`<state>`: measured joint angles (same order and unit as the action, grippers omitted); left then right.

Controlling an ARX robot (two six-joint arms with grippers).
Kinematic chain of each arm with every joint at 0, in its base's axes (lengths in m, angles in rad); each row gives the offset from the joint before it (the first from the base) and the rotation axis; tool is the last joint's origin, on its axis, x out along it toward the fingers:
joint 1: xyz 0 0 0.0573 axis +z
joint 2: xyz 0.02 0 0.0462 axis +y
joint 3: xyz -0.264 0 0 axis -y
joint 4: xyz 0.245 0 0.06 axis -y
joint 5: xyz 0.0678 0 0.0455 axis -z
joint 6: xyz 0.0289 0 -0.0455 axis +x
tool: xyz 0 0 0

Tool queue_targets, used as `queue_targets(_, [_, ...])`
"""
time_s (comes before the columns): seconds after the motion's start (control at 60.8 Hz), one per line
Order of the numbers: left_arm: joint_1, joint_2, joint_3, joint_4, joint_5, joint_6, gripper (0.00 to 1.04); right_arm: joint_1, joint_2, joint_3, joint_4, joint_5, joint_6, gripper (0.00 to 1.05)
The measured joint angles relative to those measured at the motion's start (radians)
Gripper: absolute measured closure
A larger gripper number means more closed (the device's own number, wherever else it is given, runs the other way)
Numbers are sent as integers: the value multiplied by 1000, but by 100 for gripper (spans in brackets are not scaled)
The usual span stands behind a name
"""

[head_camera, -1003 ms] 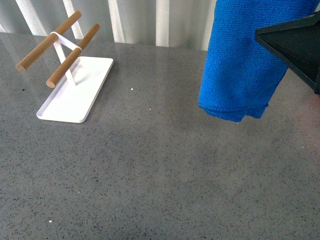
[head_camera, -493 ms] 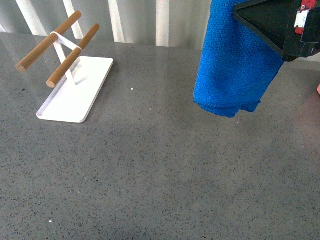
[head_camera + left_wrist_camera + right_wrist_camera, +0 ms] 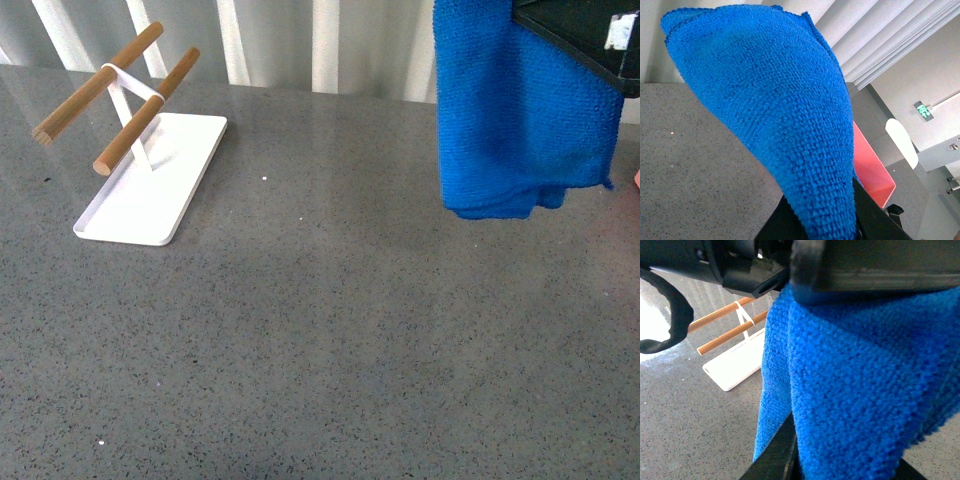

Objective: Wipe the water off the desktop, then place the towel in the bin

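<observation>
Far left: white tray (image 3: 150, 190) with a two-rail wooden rack (image 3: 120, 90), well apart from the action.
Bench (image 3: 300, 340), mid-scene: no water I can make out, only pale specks.
Far right: towel (image 3: 520, 120) is off the bench, hanging in the air. Its lower hem is clear of the surface and its top sits under a black arm body (image 3: 585, 35).
Left fingers (image 3: 784, 226): cloth fills the gap between them, so they read as clamped on the towel.
Right fingers (image 3: 779, 454): same picture, cloth packed between them and tips buried. Clamped is my call, not a clean sighting.
Pink-red box (image 3: 872, 167) sits just beyond the towel on the right, probably the bin.

Handling: soft, limp, light, thick pile. It's grippy rather than slippery, and not fragile. It has no stiffness, so it droops and swings from whatever holds it, and it'll be heavier if wet.
Best hold: a deep bite through the stacked layers near the fold. Avoid a single stitched edge, since the layers would likely unfurl and drag.
</observation>
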<state>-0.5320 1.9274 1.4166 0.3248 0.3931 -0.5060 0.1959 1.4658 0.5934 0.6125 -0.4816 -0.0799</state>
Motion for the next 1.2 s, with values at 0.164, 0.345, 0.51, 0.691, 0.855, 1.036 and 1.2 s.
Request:
queue_targets(0.164, [0, 0, 0, -13, -5, 4, 98, -34, -8, -5, -17, -28, -11, 101])
queue_targets(0.345, [7, -1, 0, -22, -2, 6, 98, -80, -13, -9, -28, -54, -28, 101])
queue_targets(0.51, [31, -5, 0, -32, 4, 8, 72, -117, -20, -9, -39, -63, -31, 101])
queue_targets(0.691, [92, -11, 0, -51, 12, 16, 47, -164, -23, -9, -49, -74, -37, 101])
queue_targets(0.855, [193, -45, -15, -76, 39, 68, 22, -219, -23, -9, -62, -76, -43, 101])
queue_targets(1.036, [358, -165, -150, -109, 114, 192, 7, -298, -18, -9, -77, -81, -45, 101])
queue_targets(1.2, [510, -333, -364, -131, 226, 333, 7, -340, -2, -9, -89, -75, -45, 101])
